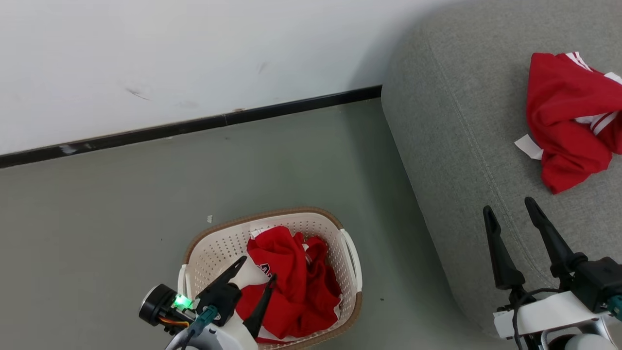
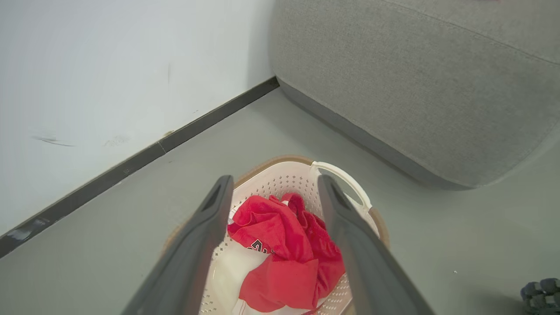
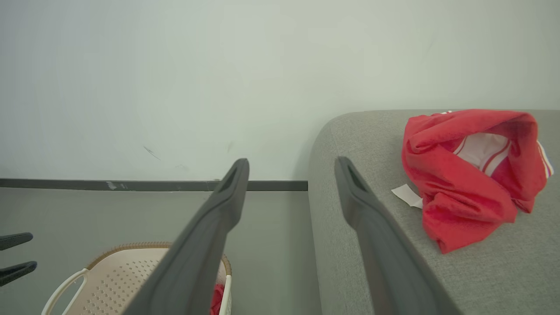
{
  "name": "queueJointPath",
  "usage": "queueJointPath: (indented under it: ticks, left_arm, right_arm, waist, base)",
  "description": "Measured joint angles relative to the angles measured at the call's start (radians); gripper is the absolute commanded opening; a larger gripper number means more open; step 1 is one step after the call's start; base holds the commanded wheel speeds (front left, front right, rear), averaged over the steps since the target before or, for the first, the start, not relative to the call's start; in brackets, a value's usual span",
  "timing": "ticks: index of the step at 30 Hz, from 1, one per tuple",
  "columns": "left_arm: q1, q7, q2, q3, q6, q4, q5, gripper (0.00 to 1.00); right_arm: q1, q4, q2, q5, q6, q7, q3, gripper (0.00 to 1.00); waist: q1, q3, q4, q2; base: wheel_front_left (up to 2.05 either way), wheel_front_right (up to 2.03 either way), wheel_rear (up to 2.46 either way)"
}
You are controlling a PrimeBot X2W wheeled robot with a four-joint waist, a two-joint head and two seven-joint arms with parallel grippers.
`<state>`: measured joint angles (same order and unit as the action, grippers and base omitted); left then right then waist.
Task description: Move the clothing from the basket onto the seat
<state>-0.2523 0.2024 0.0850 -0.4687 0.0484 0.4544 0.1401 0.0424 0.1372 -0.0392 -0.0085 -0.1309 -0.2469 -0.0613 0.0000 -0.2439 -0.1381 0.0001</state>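
The cream basket [image 1: 350, 253] stands on the floor at the lower middle of the head view, with red clothing [image 1: 296, 287] heaped inside. My left gripper [image 1: 256, 268] hangs open just above that heap, nothing between its fingers; the left wrist view looks down between them at the clothing [image 2: 284, 249] and basket [image 2: 345, 179]. Another red garment [image 1: 566, 121] with white striped trim lies crumpled on the grey seat [image 1: 452, 146] at the right. My right gripper [image 1: 510, 206] is open above the seat's front edge, short of that garment [image 3: 463, 175]. The basket [image 3: 113, 275] is at the right wrist view's lower left.
A white wall with a black skirting board [image 1: 194, 125] runs behind the basket. Grey floor [image 1: 121, 204] lies to the left and between the basket and the seat. A small white paper tag [image 1: 528, 146] sticks out beside the garment on the seat.
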Motion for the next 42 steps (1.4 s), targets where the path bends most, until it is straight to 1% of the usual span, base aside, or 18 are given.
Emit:
queueJointPath:
  ticks: [9, 16, 18, 24, 31, 42]
  left_arm:
    - [-0.079, 0.001, 0.018, -0.051, 0.015, 0.055, -0.072, 1.0]
    - [-0.139, 0.001, 0.026, -0.09, 0.017, 0.092, -0.124, 1.0]
    - [-0.154, 0.001, 0.031, -0.097, 0.025, 0.105, -0.135, 1.0]
    - [-0.2, 0.001, 0.046, -0.103, 0.025, 0.139, -0.152, 1.0]
    - [-0.235, 0.001, 0.069, -0.106, 0.025, 0.184, -0.179, 1.0]
    - [-0.28, 0.0, 0.129, -0.136, 0.025, 0.259, -0.242, 1.0]
  right_arm:
    - [-0.059, 0.029, 0.0, 0.02, 0.0, 0.0, -0.001, 1.0]
    - [-0.116, 0.042, 0.0, 0.036, 0.0, -0.001, 0.004, 1.0]
    - [-0.134, 0.043, 0.0, 0.046, 0.0, -0.001, 0.009, 1.0]
    - [-0.179, 0.044, 0.0, 0.069, 0.0, -0.001, 0.027, 1.0]
    - [-0.23, 0.044, 0.0, 0.083, 0.0, -0.004, 0.043, 1.0]
    - [-0.323, 0.056, 0.0, 0.114, 0.0, -0.004, 0.071, 1.0]
  waist:
    - [0.0, -0.108, -0.036, 0.0]
    - [0.0, -0.192, -0.068, 0.0]
    - [0.0, -0.215, -0.077, 0.0]
    - [0.0, -0.28, -0.105, 0.0]
    - [0.0, -0.348, -0.138, 0.0]
    - [0.0, -0.444, -0.189, 0.0]
  base:
    - [0.0, 0.0, 0.0]
    - [0.0, 0.0, 0.0]
    - [0.0, 0.0, 0.0]
    - [0.0, 0.0, 0.0]
    - [0.0, 0.0, 0.0]
    - [0.0, 0.0, 0.0]
